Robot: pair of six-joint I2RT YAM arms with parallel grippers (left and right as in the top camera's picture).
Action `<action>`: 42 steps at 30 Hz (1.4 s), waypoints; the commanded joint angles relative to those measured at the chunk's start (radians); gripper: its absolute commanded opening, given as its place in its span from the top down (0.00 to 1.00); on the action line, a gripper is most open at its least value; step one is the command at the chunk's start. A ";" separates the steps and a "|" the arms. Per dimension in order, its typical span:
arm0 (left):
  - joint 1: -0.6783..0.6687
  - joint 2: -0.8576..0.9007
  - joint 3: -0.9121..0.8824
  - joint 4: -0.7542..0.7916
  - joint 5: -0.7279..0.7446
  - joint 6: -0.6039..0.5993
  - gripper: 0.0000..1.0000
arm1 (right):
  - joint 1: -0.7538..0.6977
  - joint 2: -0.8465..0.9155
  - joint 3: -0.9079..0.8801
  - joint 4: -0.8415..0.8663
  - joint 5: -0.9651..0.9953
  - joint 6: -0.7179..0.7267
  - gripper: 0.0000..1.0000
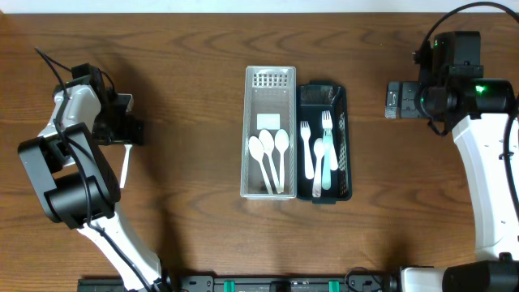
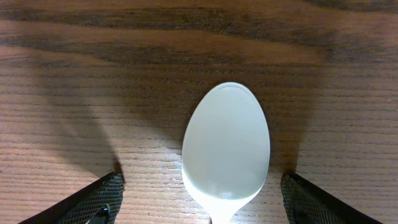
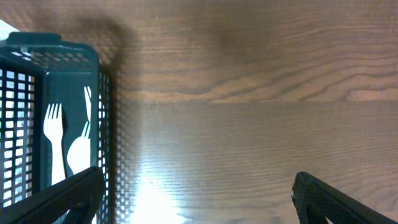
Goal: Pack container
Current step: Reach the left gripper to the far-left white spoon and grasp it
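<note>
1. Two baskets stand touching, side by side, in the middle of the table [image 1: 186,73]: a white basket [image 1: 270,79] and a dark basket [image 1: 345,138].
2. Three spoons [image 1: 268,150] lie in the white basket. The dark basket holds at least two forks [image 1: 306,146], plus a third utensil I cannot identify.
3. One loose spoon [image 2: 226,149] lies flat on the table, well left of the baskets.
4. Its long axis runs parallel to the baskets' long sides, bowl toward the far edge and handle toward the near edge.
5. The left gripper [image 1: 128,134] hangs over the bowl, jaws spread wide to either side, gripping nothing.
6. The right gripper [image 3: 193,199] is spread wide and empty over bare wood, just right of the dark basket.
</note>
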 commanded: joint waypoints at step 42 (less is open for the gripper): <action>-0.093 0.034 0.388 -0.077 0.050 -0.191 0.11 | -0.005 0.006 -0.004 -0.071 0.003 -0.033 0.01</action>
